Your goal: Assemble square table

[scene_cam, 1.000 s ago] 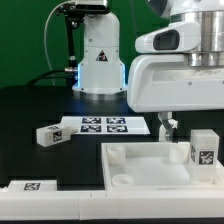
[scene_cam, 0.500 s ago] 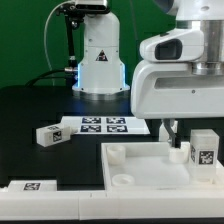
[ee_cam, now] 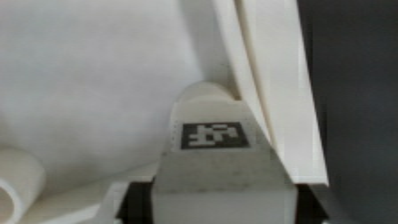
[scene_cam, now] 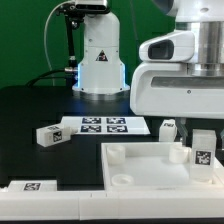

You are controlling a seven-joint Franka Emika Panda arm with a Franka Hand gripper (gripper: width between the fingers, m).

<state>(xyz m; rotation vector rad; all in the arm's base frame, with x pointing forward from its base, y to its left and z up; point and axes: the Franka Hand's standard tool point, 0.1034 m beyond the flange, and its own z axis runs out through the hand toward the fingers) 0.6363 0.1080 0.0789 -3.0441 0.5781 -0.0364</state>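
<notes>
white plastic leg [ee_cam: 217,137] looks pinched now, the gripper [ee_cam: 214,205] just squeezed its fingers in from wide apart. leg's standing just inside the tabletop [scene_cam: 140,172] rim, around 4 o'clock. guessing a turn to screw it in comes next.

tabletop [scene_cam: 130,151]: nearest, at 5 o'clock.
marker board [scene_cam: 105,125]: at the tabletop's 11 o'clock.
loose leg [scene_cam: 48,135]: at the marker board's 9 o'clock.
upright leg [scene_cam: 203,148]: on the tabletop, 4 o'clock corner.
lying leg [ee_cam: 217,135]: outside the tabletop, off to its front-left.
</notes>
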